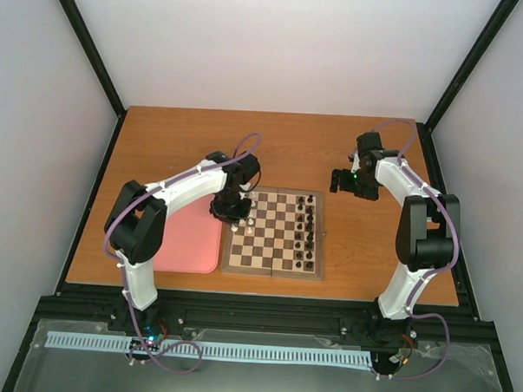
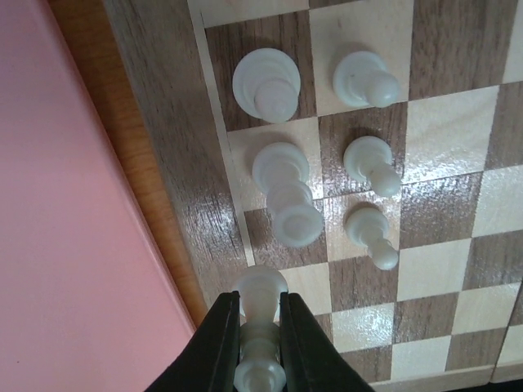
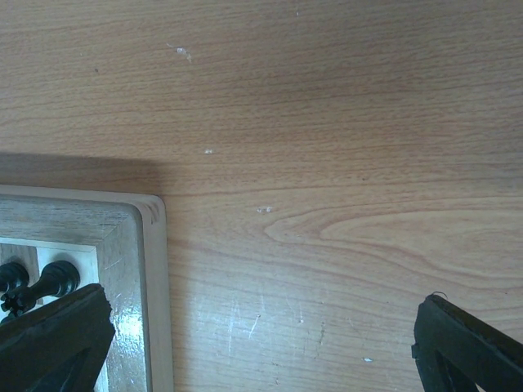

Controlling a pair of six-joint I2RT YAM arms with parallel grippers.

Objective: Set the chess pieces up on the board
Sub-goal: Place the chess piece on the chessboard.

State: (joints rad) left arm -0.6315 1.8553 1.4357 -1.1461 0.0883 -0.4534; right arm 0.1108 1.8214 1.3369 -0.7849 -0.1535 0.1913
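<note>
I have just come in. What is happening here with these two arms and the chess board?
The left hand is shut on a white chess piece at the side of the board nearest the pink tray. White pieces stand there in two rows; the black pieces line the opposite side. The right hand is open and holds nothing, over bare table by a board corner.

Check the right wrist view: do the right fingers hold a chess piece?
No, the right fingers stand wide apart over bare table beside a corner of the board, with nothing between them.
</note>
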